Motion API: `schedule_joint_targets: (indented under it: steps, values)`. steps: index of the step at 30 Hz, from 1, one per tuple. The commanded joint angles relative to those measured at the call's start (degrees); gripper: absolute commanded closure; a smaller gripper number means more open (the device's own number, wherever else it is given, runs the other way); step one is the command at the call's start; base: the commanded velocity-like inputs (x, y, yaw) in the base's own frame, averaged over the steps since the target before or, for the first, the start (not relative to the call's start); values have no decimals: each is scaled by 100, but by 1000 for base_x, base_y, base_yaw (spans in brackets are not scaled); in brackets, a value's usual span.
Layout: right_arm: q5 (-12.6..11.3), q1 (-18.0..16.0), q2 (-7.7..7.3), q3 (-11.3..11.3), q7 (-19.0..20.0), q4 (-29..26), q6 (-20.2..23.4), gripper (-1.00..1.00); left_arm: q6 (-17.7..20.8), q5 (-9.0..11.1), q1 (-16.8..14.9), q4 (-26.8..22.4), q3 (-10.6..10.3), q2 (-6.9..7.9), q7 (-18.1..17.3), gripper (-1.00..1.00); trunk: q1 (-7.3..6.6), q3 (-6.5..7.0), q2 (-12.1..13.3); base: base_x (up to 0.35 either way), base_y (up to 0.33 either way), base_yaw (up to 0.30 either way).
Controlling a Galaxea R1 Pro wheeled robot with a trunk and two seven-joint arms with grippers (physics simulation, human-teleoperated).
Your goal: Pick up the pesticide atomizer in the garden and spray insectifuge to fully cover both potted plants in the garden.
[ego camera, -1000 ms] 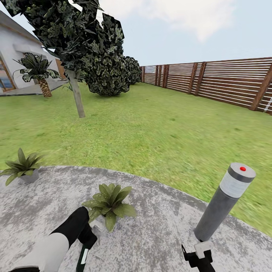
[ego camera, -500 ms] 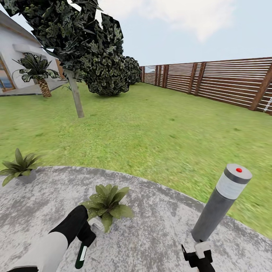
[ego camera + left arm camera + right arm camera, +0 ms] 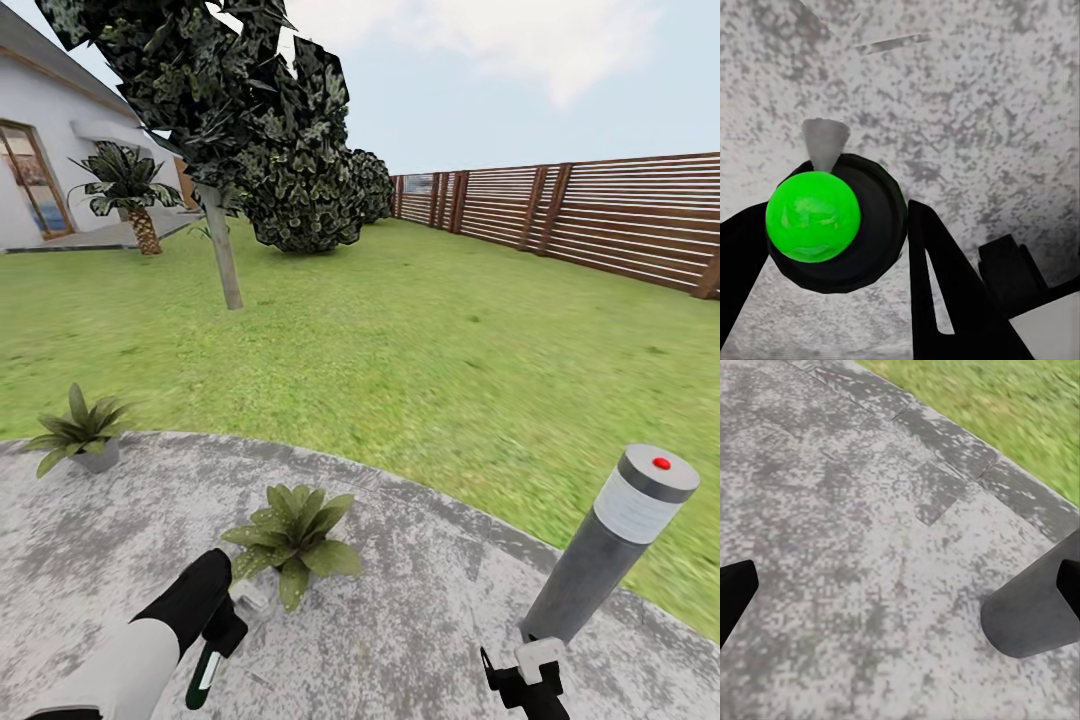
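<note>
Atomizer's bright green end between claw fingers

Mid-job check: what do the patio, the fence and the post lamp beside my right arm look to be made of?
Patio: looks like stone or concrete, matte and speckled grey, with slab seams in the right wrist view. Fence: seemingly wood, brown horizontal slats with darker posts, dull finish. Post lamp: probably metal, smooth dark grey shaft, with a frosted whitish band under a grey cap; being a render, that stays a guess.

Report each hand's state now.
Left hand: closed on the dark green spray bottle.
Right hand: open, holding nothing.
</note>
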Motion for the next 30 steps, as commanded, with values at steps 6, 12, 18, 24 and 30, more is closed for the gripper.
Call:
schedule_joint_targets:
  steps: [6,12,18,24,30]
  values:
    - [33,-4,-1,18,-34,4,-12,-100,20,-57,-10,-113,35,-62,-35,100,-1,-5,-2,0,0,2]
    - [33,-3,-3,18,-34,4,-12,-100,32,-50,-15,-382,36,-153,-39,100,-1,-5,-2,0,0,0]
    - [36,-3,-4,18,-34,9,-12,-100,-15,-44,3,49,21,-133,-40,100,-1,-5,-2,0,0,0]
    - [34,126,-15,18,-34,156,-12,-100,15,-41,-72,-182,24,-161,-140,100,-1,-5,-2,0,0,0]
    - [33,138,-27,18,-34,162,-15,-100,430,-103,-865,-688,-31,-621,-841,100,-1,-5,-2,0,0,0]
